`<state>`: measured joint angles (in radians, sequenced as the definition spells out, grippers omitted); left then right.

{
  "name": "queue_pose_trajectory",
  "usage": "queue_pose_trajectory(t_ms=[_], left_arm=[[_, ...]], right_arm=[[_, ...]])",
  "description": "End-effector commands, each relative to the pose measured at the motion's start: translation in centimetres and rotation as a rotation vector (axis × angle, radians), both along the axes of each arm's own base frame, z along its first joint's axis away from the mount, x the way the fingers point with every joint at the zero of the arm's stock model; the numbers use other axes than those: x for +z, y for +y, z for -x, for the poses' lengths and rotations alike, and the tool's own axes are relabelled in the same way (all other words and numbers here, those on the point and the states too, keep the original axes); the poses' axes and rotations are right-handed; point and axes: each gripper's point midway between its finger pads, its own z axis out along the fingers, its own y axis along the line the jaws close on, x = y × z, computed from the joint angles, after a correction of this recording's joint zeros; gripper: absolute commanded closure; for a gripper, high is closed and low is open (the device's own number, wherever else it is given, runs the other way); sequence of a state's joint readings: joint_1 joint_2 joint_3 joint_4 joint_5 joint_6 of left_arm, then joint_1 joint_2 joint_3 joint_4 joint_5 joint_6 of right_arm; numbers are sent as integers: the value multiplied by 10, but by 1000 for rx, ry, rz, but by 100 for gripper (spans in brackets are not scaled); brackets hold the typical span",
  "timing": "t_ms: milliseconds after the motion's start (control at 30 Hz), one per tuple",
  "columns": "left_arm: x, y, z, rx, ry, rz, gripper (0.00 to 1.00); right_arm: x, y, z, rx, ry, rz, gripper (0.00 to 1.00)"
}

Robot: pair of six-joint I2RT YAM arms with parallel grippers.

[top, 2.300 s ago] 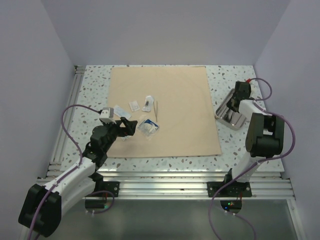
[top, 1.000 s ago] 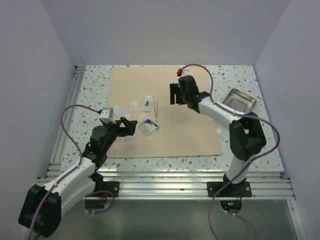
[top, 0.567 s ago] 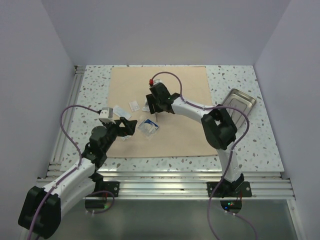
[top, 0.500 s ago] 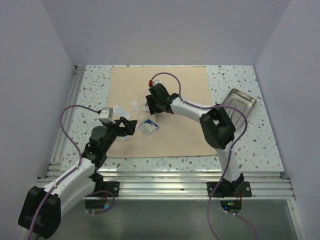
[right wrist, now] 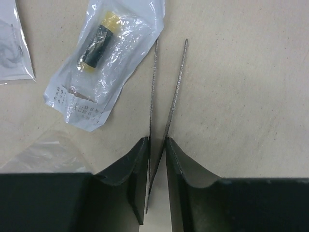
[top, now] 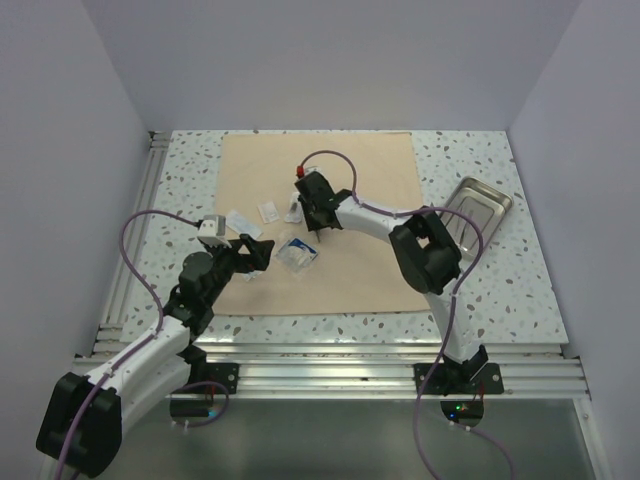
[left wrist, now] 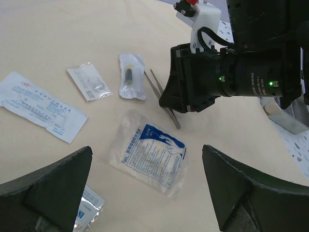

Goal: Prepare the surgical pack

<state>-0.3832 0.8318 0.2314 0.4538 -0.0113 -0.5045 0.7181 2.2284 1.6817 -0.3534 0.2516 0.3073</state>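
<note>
Nothing legible. Blue-white sachet point(left wrist: 153, 153): blue logo block plus lines of small print, too blurred to read. Long sachet point(left wrist: 41, 105): rows of fine blue print, unreadable. Pouch point(right wrist: 104, 60) with the black-yellow part: a few printed lines at its lower edge, characters not resolvable. Corner sachet point(left wrist: 91, 205): blue print, cut off and blurred.

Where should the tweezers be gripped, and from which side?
Grip the tweezers near their joined end, coming down at a tilt, one finger outside each blade. They lie flat on the wrap sheet, blades splaying toward the tips, so the narrow end fits between the fingers. The right hand straddles that spot.
</note>
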Motion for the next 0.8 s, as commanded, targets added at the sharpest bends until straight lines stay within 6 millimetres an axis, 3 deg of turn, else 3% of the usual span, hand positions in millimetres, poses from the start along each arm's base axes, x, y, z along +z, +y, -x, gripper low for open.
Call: queue_pose_trajectory(t_ms=[0,133,267,333,367,400,433,500,533,567,600,633,700,733,767], left_arm=[[23,-5,-5,-13,-65,13,0],[23,-5,-5,-13,-64,12,0],[21,-5,-5,-13,-61,11,0],[22,-4,-5,-12,-63,11,0],[22,-4,-5,-12,-65,10,0],[22,-4,-5,-12,-65,10,0],[22,-4,-5,-12,-63,11,0],[21,-5,-5,-13,-60,10,0],[21,-5,-5,-13,-61,11,0],[21,-5,-5,-15,-60,10,0],[22,-5,-5,-15,-64,12,0],[22,-5,-5,-15,-64,12,0],[22,-5,-5,-14,-63,14,0],[23,-5,-5,-14,-65,14,0],[22,-5,-5,-14,-62,13,0]], right_arm=[[2,3,-4,-4,-9,3,76],[13,-3,-5,-26,-29,6,91],[44,-24,-11,-69,-85,25,96],[65,-47,-16,-111,-107,-1,96],[86,-57,-18,-128,-133,-31,96],[82,-71,-15,-149,-116,-33,96],[89,-93,-24,-190,-118,-62,96],[99,-126,-21,-243,-123,-96,96],[104,-155,-30,-298,-132,-116,96],[104,-172,-30,-326,-131,-126,96],[100,-220,-25,-414,-113,-169,95],[109,-238,-31,-454,-140,-179,95],[97,-264,-25,-509,-92,-244,95],[98,-296,-27,-582,-104,-271,96],[93,-306,-25,-609,-91,-302,96]])
